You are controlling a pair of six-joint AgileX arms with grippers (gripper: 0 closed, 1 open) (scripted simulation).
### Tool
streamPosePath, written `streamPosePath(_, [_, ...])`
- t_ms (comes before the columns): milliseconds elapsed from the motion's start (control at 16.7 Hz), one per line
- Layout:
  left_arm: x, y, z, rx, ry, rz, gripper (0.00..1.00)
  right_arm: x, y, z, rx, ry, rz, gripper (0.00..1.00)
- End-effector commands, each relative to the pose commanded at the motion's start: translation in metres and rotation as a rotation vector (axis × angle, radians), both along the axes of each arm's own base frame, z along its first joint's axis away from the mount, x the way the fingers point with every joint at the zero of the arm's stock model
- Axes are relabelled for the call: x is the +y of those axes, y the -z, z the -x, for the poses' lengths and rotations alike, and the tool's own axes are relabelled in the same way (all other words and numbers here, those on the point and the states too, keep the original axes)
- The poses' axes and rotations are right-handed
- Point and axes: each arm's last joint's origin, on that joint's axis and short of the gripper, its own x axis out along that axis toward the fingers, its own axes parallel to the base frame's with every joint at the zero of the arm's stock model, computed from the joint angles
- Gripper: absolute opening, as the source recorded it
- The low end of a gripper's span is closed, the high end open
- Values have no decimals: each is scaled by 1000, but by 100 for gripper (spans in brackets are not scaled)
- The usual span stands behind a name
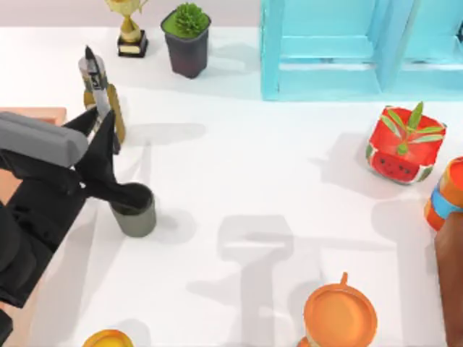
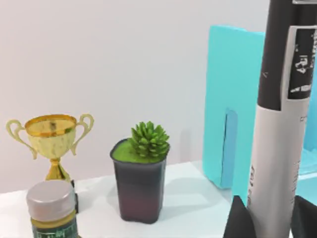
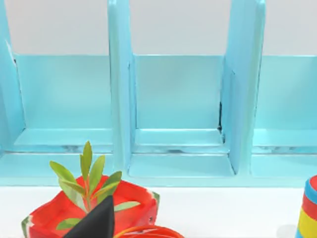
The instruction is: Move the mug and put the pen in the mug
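White tabletop runs under a pale wall, with one turquoise open shelf unit (image 1: 340, 50) at twelve to one o'clock. At nine o'clock, my left gripper (image 1: 108, 134) pinches one slim black marker pen with a white label band (image 1: 98, 90); the left wrist view shows the barrel (image 2: 282, 139) rising upright between the dark fingers, its long axis near vertical. One small matte grey-olive cylindrical mug (image 1: 135, 211) stands just toward six o'clock from the jaws, its dark mouth partly covered by the arm. The coming move, I judge, turns on this: the pen's lower end must shift toward six o'clock until it stands over that opening, then drop. The left arm is clearly the nearer one.

Counting on: one gold trophy (image 1: 130, 29), one dark pot with a green succulent (image 1: 187, 40), one oil bottle (image 2: 51, 208), one orange cup (image 1: 340, 314), one red watermelon planter (image 1: 404, 144). My right gripper (image 3: 96, 220) sits parked at four o'clock; I cannot tell how its jaws stand.
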Motion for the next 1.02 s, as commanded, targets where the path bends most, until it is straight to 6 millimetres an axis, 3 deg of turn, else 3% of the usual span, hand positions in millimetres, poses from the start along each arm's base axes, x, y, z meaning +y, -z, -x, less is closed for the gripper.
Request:
streamPosePath(780, [0,0,0,0,0,0,98,0,0,0,0,0,0,100])
streamPosePath(1020, [0,0,0,0,0,0,100,0,0,0,0,0,0,100])
